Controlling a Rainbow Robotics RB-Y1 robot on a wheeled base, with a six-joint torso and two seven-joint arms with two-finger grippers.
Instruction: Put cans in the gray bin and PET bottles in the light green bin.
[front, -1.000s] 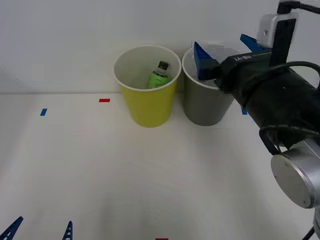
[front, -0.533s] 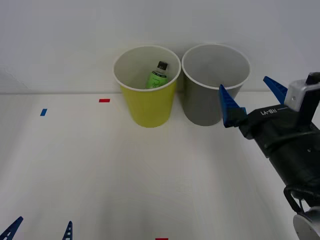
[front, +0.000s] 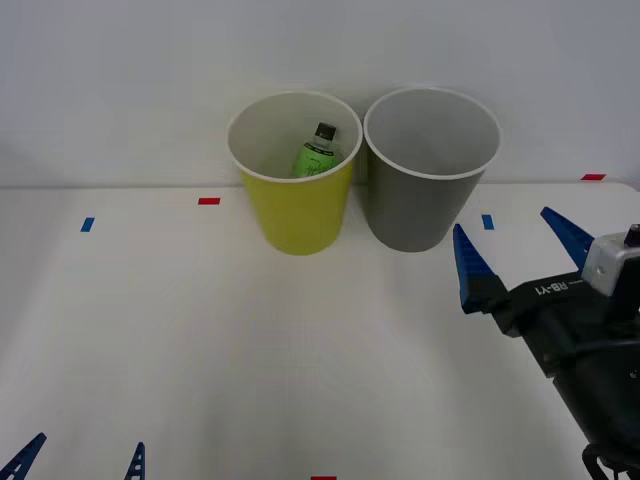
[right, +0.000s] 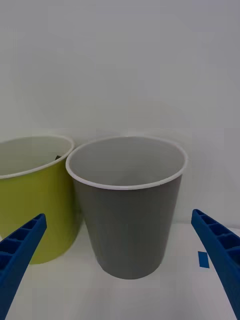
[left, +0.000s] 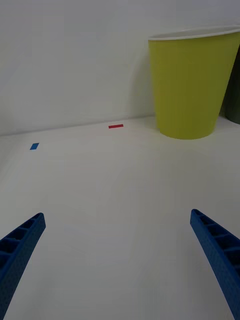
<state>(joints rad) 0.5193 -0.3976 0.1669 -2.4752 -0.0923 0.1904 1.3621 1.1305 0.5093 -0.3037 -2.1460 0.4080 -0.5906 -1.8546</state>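
PET bottle leans inside the light green bin in the front view, gray bin just right of it; the right gripper hovers spread nearer, the left gripper spread at the near edge. Right wrist view faces the gray bin's pale inside; left wrist view adds a red tape mark.

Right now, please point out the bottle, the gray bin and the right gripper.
bottle (front: 316, 155), front view, on its green label.
gray bin (right: 131, 230), right wrist view, on its outer wall.
right gripper (front: 517, 250), front view, midway between its open fingertips.

The light green bin wall hides the PET bottle's base
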